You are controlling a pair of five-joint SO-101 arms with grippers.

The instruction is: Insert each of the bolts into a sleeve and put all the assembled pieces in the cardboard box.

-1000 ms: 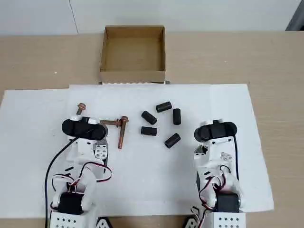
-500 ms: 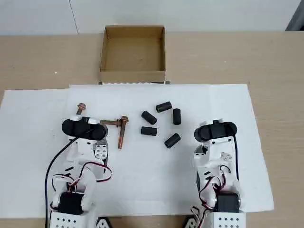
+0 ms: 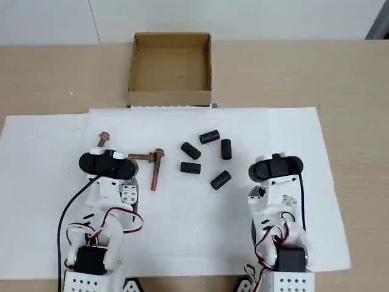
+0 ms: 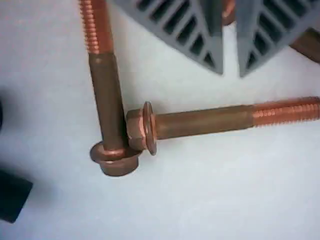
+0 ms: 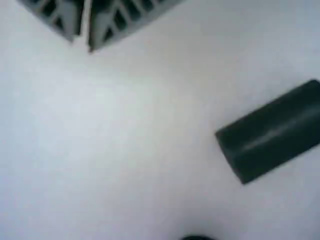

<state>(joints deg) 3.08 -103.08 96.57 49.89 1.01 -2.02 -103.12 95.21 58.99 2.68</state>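
Left fingers point(image 4: 190, 30) rest closed beside two touching bolts point(image 4: 200, 120); right fingers point(image 5: 115, 20) closed near a sleeve point(image 5: 272, 132).

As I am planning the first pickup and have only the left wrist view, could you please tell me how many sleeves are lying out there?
Observer: Five black sleeves lie loose in a cluster in the middle of the white sheet.
Operator: Thank you. Has anything been put in the cardboard box?
Observer: No, the cardboard box stands past the sheet's far edge with no piece in it.
Operator: Are there more bolts than the two I see?
Observer: Yes, a third bolt pokes out from under the left arm, apart from your two bolts.
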